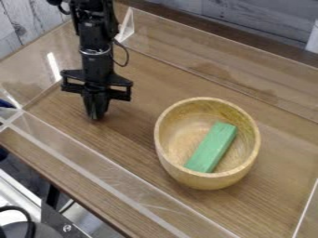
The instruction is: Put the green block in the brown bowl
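The green block (213,147) lies flat and slanted inside the brown bowl (173,124), which sits on the wooden table at the right. My black gripper (96,114) hangs upright to the left of the bowl, well apart from it, with its tips just above the tabletop. Its fingers are pressed together and shut, with nothing between them.
A wooden tabletop (125,158) is framed by low transparent walls (37,139) at the left and front. The arm's black column (95,37) rises toward the top left. Pale planks show behind the table at the back.
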Controlling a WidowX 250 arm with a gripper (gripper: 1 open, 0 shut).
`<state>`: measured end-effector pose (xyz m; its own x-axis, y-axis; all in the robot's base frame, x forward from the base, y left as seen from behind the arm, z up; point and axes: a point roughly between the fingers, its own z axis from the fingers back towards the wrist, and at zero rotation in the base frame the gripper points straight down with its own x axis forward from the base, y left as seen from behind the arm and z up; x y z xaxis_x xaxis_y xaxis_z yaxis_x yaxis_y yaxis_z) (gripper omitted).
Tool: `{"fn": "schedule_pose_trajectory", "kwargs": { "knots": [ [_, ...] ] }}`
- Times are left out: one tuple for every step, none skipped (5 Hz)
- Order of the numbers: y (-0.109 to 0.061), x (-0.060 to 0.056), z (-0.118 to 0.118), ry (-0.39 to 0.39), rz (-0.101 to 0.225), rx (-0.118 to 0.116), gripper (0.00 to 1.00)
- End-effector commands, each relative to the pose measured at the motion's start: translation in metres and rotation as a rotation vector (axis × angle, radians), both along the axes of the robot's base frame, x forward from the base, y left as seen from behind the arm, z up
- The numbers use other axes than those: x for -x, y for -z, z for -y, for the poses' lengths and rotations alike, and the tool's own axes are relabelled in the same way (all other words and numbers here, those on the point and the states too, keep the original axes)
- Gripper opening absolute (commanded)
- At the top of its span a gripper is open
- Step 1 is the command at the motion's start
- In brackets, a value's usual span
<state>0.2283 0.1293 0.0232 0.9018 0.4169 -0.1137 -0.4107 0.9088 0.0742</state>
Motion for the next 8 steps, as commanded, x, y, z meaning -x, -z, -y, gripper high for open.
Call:
{"fn": "schedule_pose_trajectory", "kwargs": {
  "knots": [
    [-0.006, -0.015, -0.002, 0.018, 0.051, -0.009, 0.00],
    [-0.005, -0.020, -0.003, 0.039, 0.042, -0.003, 0.00],
    [-0.004, -0.026, -0.005, 0.060, 0.032, 0.002, 0.00],
    [-0.003, -0.031, -0.006, 0.079, 0.022, 0.006, 0.00],
    [-0.013, -0.030, -0.006, 0.090, 0.018, -0.005, 0.00],
    [-0.023, -0.029, -0.005, 0.101, 0.015, -0.016, 0.00],
    [-0.019, -0.028, -0.008, 0.103, 0.032, 0.015, 0.00],
    [-0.016, -0.027, -0.010, 0.105, 0.049, 0.046, 0.00]
  ]
}}
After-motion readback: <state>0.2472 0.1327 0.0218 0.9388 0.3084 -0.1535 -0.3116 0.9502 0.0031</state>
